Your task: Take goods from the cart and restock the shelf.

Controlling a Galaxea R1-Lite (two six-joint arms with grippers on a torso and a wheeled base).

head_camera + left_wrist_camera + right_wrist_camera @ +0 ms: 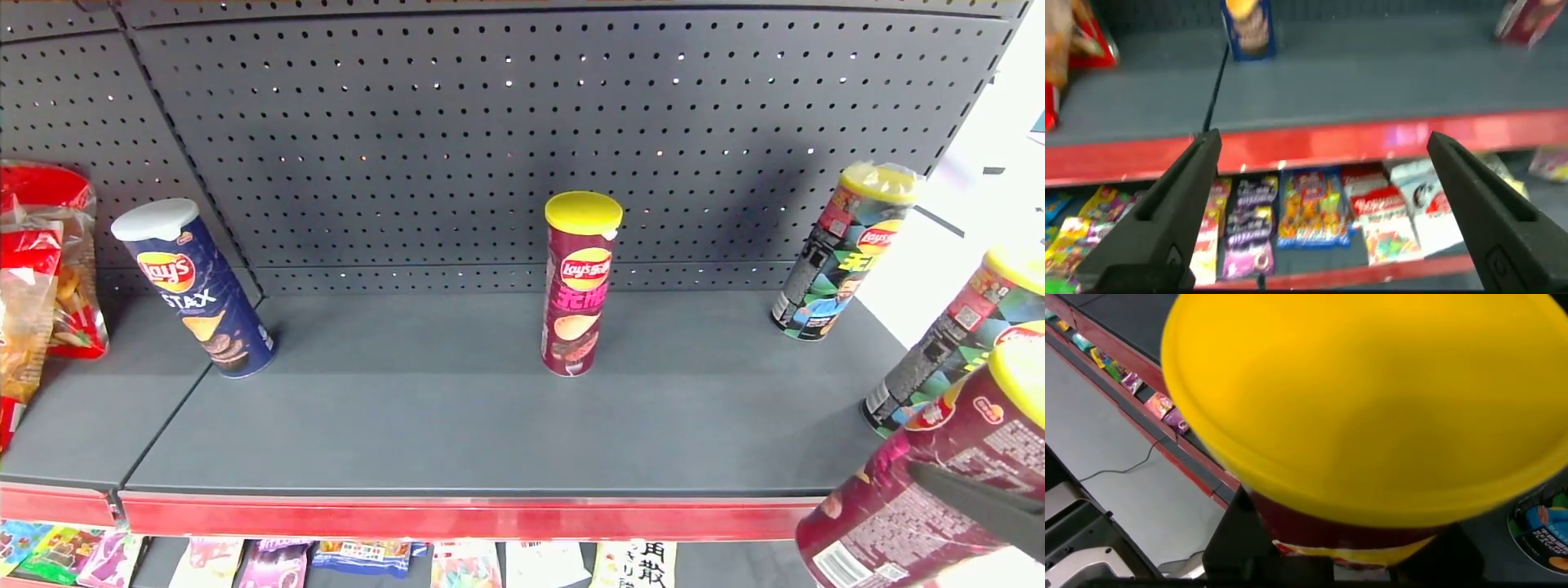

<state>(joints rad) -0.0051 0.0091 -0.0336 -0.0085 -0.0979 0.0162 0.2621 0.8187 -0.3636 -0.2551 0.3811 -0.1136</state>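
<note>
A maroon chip can (922,482) sits at the frame's lower right, off the shelf's (457,425) front corner. It is tilted, with its yellow lid (1372,400) toward the upper right. The right gripper (980,500) clamps its side. The left wrist view shows the left gripper (1323,140), spread wide and empty, facing snack packets (1306,208) on the lower tier.

I'm in a shop: a dark grey metal shelf (424,408) with a red front strip, a perforated grey back panel (490,122) behind it, tall lidded cardboard crisp tubes (575,286) standing on it, and bright snack packets (1306,208), I think, below it.
</note>
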